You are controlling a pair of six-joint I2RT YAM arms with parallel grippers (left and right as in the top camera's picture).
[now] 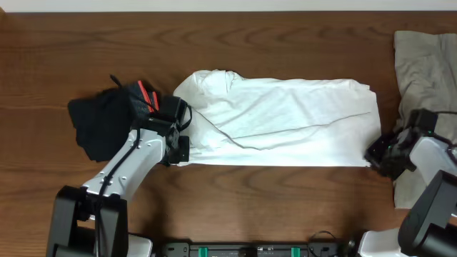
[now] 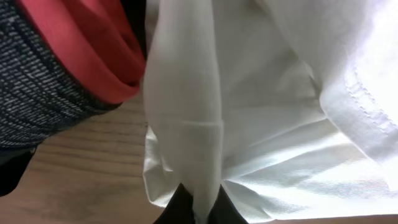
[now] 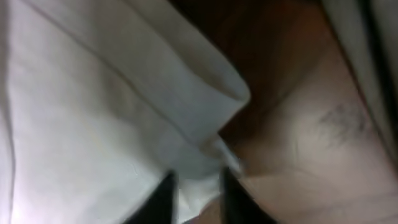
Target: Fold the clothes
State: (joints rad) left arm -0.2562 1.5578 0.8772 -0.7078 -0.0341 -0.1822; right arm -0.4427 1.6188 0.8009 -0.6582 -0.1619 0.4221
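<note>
The clothes lie on a brown wooden table. A large white T-shirt (image 1: 285, 118) is spread as a wide band across the middle. My left gripper (image 1: 178, 148) is at its near left corner, shut on a pinched ridge of the white T-shirt (image 2: 186, 124), with the left gripper (image 2: 198, 210) fingertips at the bottom edge of the wrist view. My right gripper (image 1: 378, 153) is at the near right corner. In the blurred right wrist view, the right gripper (image 3: 196, 196) has closed in on a folded corner of the white T-shirt (image 3: 93, 112).
Black shorts (image 1: 107, 121) with a grey and red waistband (image 2: 93, 50) lie bunched just left of the left gripper, touching the shirt's edge. A khaki-grey garment (image 1: 425, 64) lies at the far right, running down behind the right arm. Bare wood (image 1: 271, 200) shows in front of the shirt.
</note>
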